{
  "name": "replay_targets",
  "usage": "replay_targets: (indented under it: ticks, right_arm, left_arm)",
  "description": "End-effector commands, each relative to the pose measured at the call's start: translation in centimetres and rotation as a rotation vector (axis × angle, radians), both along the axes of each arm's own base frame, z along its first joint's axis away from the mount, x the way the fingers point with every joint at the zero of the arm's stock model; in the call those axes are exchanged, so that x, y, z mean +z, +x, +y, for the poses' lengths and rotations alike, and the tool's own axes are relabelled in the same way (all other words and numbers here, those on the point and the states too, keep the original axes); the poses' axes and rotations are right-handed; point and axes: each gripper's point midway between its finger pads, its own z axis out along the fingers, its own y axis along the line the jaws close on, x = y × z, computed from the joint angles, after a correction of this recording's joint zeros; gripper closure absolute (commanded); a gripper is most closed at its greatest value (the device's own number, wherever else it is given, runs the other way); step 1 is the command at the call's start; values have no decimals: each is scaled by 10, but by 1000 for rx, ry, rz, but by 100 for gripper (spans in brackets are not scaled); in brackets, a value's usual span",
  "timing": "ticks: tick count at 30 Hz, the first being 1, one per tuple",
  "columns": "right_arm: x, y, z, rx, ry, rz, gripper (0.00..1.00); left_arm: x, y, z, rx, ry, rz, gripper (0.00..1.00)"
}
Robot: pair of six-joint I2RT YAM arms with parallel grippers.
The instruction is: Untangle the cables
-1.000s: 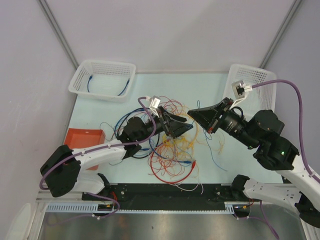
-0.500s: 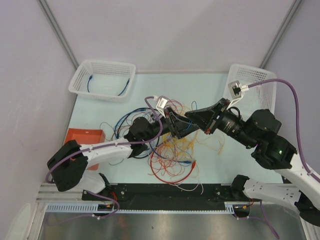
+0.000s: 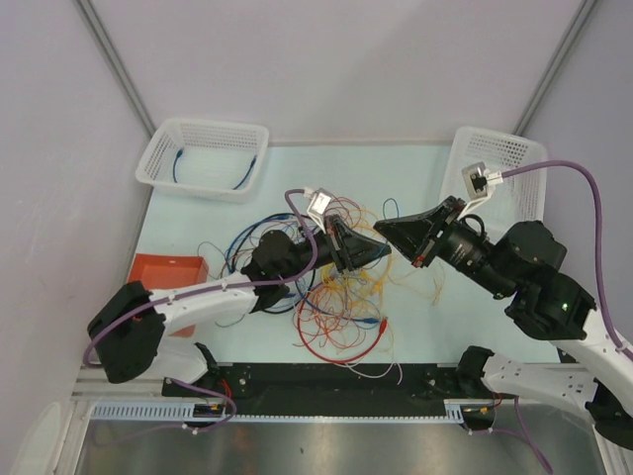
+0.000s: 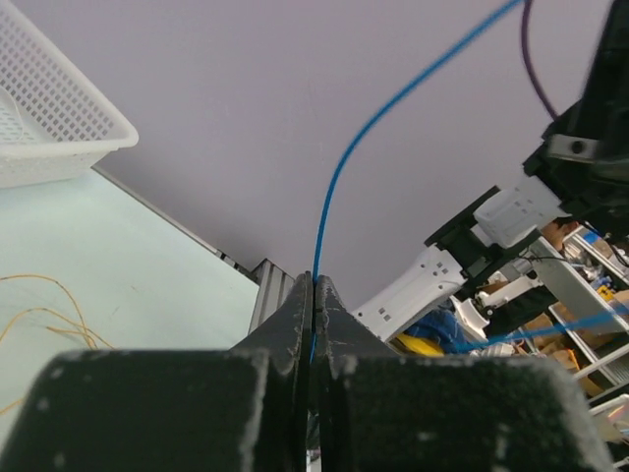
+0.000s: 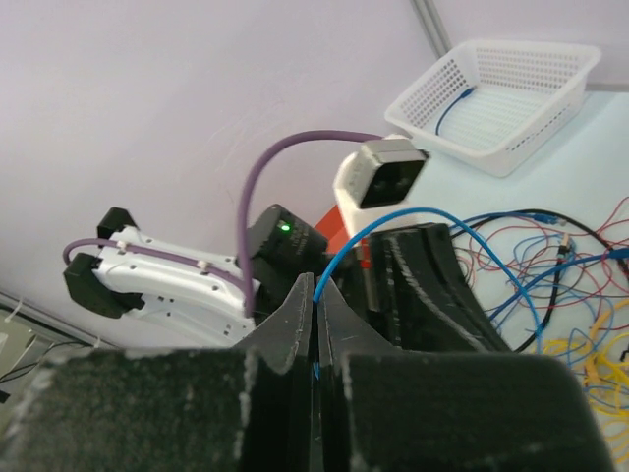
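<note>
I am seeing most of the cables (image 3: pixel 336 322) lying in one knotted heap on the table (image 3: pixel 445 327); above it my left fingers (image 4: pixel 292 320) are pinching shut on a blue cable (image 4: pixel 334 187); the right fingers (image 5: pixel 295 315) are clamping a blue strand (image 5: pixel 373 231) too; farther off, the left basket (image 3: pixel 211 125) is holding a lone blue lead (image 3: pixel 242 176), so I am judging the untangling barely begun.

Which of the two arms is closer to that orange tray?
Left. The left arm runs just beside the orange tray; the right arm sits on the other side of the table, beyond the cables.
</note>
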Motion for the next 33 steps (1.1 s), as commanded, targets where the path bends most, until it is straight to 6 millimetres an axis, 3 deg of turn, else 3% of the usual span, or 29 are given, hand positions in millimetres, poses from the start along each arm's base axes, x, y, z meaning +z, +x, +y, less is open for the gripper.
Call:
replay_targets:
  ticks: [1,2,4,5,9,11,12,14,15,16,18,20,21,23,24,28,32,33]
  right_arm:
    - [18,1,-17,-58,10,-56,100]
    - [19,0,-18,-60,14,-61,100]
    - [20,1,-21,-69,14,-65,100]
    - [21,0,-23,-75,18,-70,100]
    - [19,2,-29,-98,0,-75,100]
    - [15,2,-28,-95,-13,-70,85]
    - [12,2,-27,-95,-23,-65,62]
    - [7,4,-26,-99,-42,-57,43]
    - [7,5,-26,-103,-42,-54,32]
    - [6,6,-26,-105,-47,-51,28]
    - [4,7,-27,-115,-53,-48,20]
    - [1,9,-30,-129,-64,-45,20]
    - [1,8,-31,-130,-67,-47,20]
    - [-3,8,-31,-131,-82,-41,20]
    - [-4,8,-32,-134,-87,-40,21]
    - [-15,11,-30,-136,-120,-31,23]
    - [-22,16,-28,-152,-146,-37,23]
    - [-24,18,-28,-155,-156,-41,24]
  left_arm:
    - [35,-12,19,21,-26,-84,100]
    - [26,-9,20,42,28,-74,100]
    - [32,-7,27,78,65,-93,100]
    - [16,2,30,132,144,-79,100]
    - [11,15,52,262,257,-114,100]
    - [11,21,67,333,306,-130,100]
    - [16,22,72,355,313,-142,100]
    - [19,27,86,407,358,-164,100]
    - [30,31,92,444,357,-173,100]
    - [26,40,103,498,405,-166,100]
    - [43,53,120,585,420,-158,100]
    - [40,70,141,660,480,-121,100]
    - [52,76,151,703,473,-119,100]
    - [50,95,175,786,512,-81,100]
    - [60,102,183,817,504,-80,100]
    - [64,146,232,993,550,0,100]
    - [73,191,265,1098,519,50,100]
    - [83,200,272,1120,494,47,100]
